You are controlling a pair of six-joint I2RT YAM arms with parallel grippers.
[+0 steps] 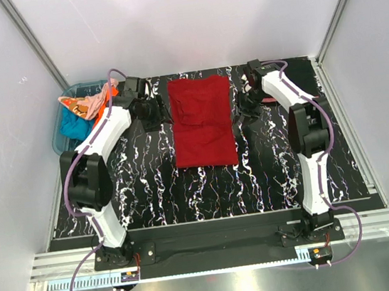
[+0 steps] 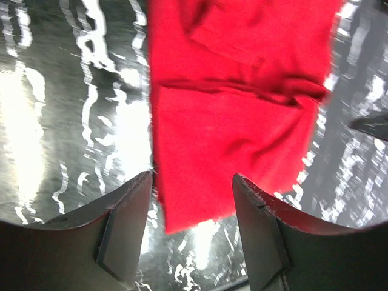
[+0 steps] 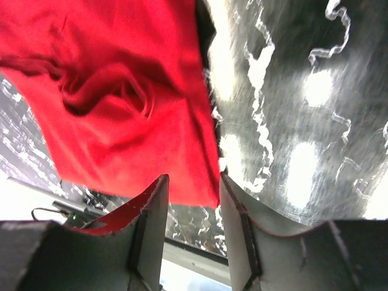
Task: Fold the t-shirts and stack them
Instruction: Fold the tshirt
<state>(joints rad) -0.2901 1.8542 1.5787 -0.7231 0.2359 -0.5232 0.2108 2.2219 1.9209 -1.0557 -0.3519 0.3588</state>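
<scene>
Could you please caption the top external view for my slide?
Left gripper and right gripper flank a folded dark red t-shirt; other shirts sit in the blue tub.

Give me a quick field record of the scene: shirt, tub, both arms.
dark red t-shirt: folded, lying flat, centre-far on table
left fingers: apart, by the shirt's left edge, gripping nothing
right fingers: apart, by its right edge, gripping nothing
blue tub: far left, holds teal, orange and peach cloth
stack: far right, black cloth with red at its edge
</scene>
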